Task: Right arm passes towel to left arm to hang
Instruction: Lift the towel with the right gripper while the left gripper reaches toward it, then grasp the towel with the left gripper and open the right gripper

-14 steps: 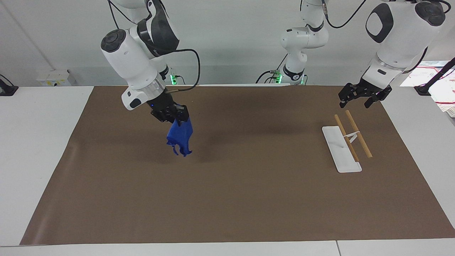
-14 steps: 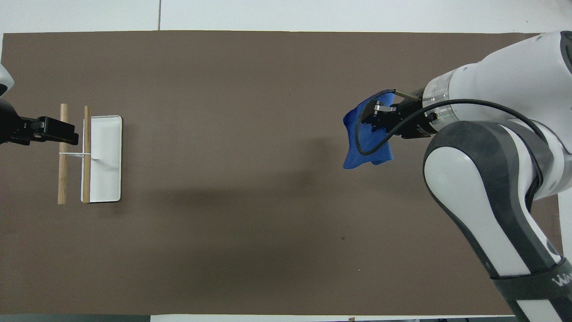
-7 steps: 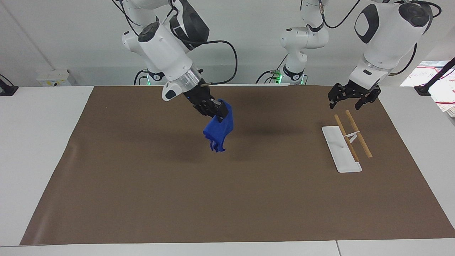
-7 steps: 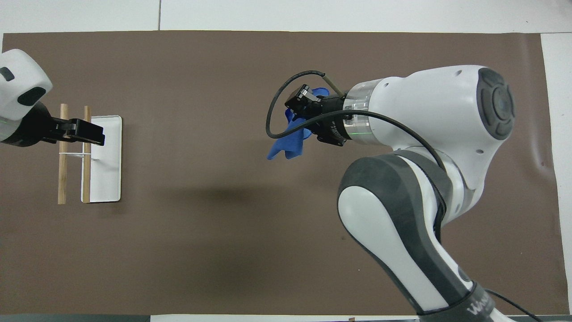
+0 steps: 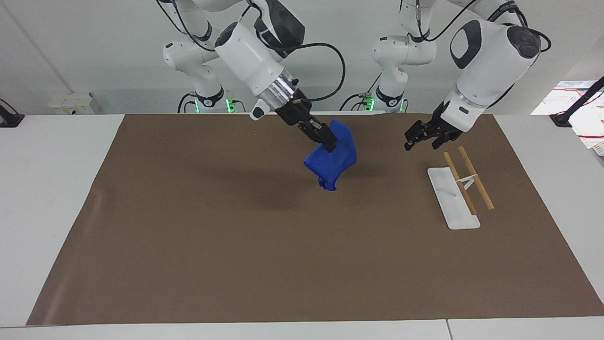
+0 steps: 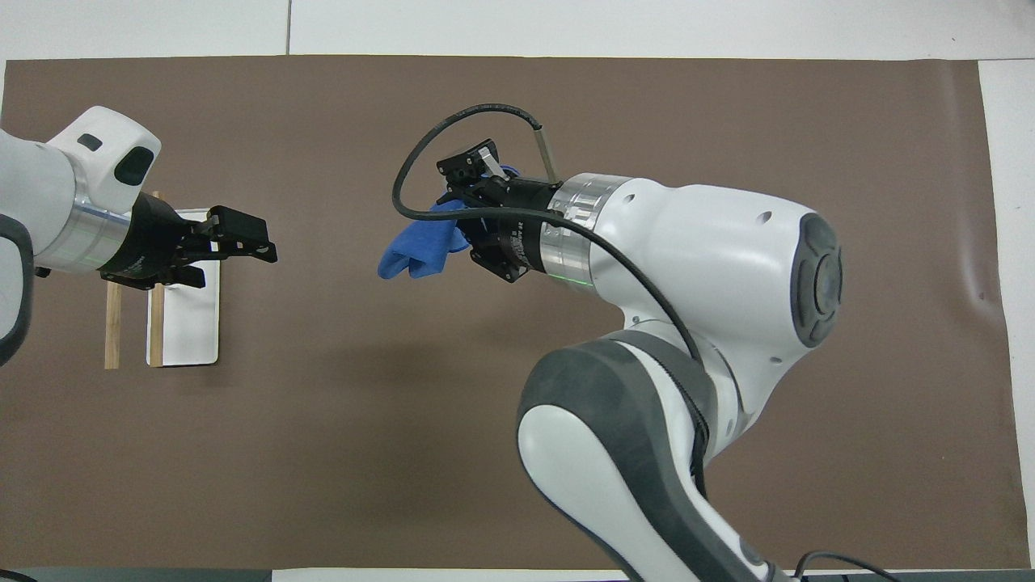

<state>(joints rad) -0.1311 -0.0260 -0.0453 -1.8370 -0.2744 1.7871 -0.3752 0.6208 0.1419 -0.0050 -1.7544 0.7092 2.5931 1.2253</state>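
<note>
My right gripper (image 5: 325, 140) is shut on the bright blue towel (image 5: 330, 163) and holds it hanging in the air over the middle of the brown mat; the towel also shows in the overhead view (image 6: 416, 246), below the right gripper (image 6: 465, 174). My left gripper (image 5: 417, 139) is open and empty in the air, over the mat beside the rack, pointing toward the towel with a gap between them; it also shows in the overhead view (image 6: 251, 238). The rack (image 5: 460, 182) is a white base plate with two wooden rods on a white stand.
The brown mat (image 5: 236, 245) covers most of the white table. The rack (image 6: 162, 323) stands toward the left arm's end. A black stand and papers (image 5: 583, 108) lie off the mat at that end.
My right arm has swung the towel from its own end of the table to the middle, toward the left gripper. My left gripper has moved from over the rack toward the towel.
</note>
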